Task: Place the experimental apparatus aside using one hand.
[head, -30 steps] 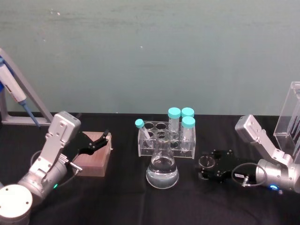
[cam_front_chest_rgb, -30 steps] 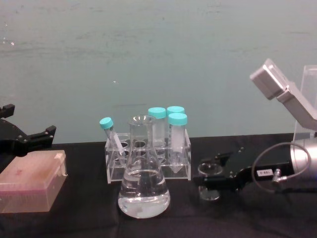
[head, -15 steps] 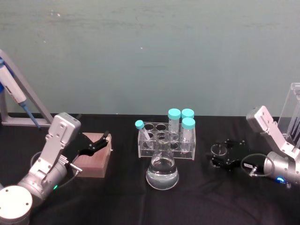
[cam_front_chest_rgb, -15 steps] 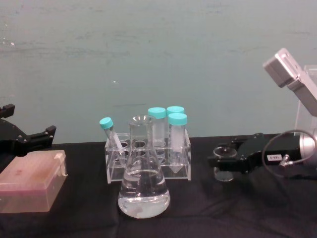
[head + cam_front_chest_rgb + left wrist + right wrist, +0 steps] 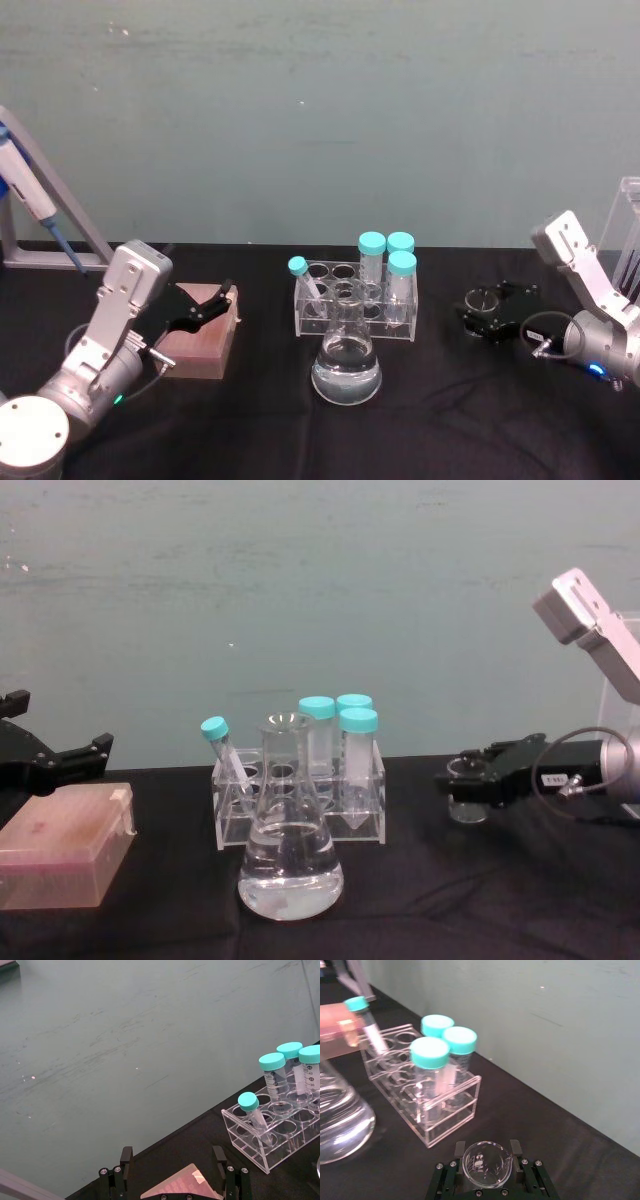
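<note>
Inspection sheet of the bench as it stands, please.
Surface: black cloth, flat; spills nothing seen.
Job's things: beaker held in the right end effector, to the right of the tube rack, which holds four teal-capped tubes; conical flask of clear liquid in front of that rack; tall acrylic rack at the far right.
Clutter: pink box on the left, lid on; pipette on its stand at far left.
Grippers: right end effector shut on the beaker; left end effector open, over the pink box.
Cables: grey cable looped at the right wrist.
Surroundings: green wall; people nothing seen.
</note>
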### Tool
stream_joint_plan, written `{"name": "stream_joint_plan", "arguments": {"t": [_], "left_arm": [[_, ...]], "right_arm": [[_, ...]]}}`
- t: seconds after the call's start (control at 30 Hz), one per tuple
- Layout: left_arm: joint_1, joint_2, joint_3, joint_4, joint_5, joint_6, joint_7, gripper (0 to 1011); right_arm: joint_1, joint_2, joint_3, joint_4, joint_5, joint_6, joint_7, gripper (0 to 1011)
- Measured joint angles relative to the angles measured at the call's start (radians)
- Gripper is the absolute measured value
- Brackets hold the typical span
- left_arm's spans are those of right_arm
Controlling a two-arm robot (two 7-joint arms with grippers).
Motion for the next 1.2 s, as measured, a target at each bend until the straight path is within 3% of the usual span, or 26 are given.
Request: {"name": "stream_joint_plan", "arguments": {"t": [0.73, 1.2], "left_arm": [[0.000, 0.000, 0.000, 0.000, 0.000, 0.000, 0.000, 1000], [0.000, 0.000, 0.000, 0.000, 0.000, 0.000, 0.000, 1000]], "right_arm": [[-0.019, -0.044, 0.085, -0.014, -0.050, 0.067, -0.164, 534], [-0.015, -0.078, 0.138, 0.023, -0.079, 0.088, -0.254, 534]]}}
